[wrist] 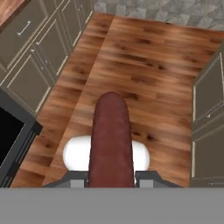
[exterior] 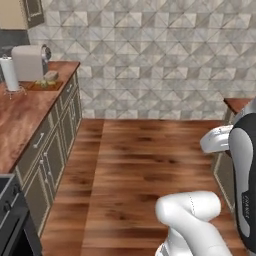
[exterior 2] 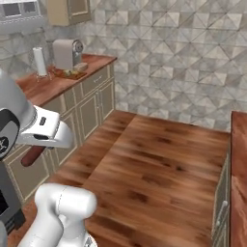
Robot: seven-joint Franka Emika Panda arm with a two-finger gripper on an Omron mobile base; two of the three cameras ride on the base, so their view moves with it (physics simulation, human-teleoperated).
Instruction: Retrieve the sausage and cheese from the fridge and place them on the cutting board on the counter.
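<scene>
Hand view looks along a smooth, round-ended reddish-brown sausage [wrist: 110,140], the gripper [wrist: 110,177] clamped on its near end above the wood-plank floor [wrist: 148,65]. Right base view shows only the sausage's tip below the white wrist. Far along the wood-grain counter [exterior: 22,117], the small cutting board [exterior: 44,86] lies beside the paper-towel roll [exterior: 10,74], what sits on it too small to make out.

cutting board [exterior: 45,86] on counter [exterior: 25,117], far left
</scene>
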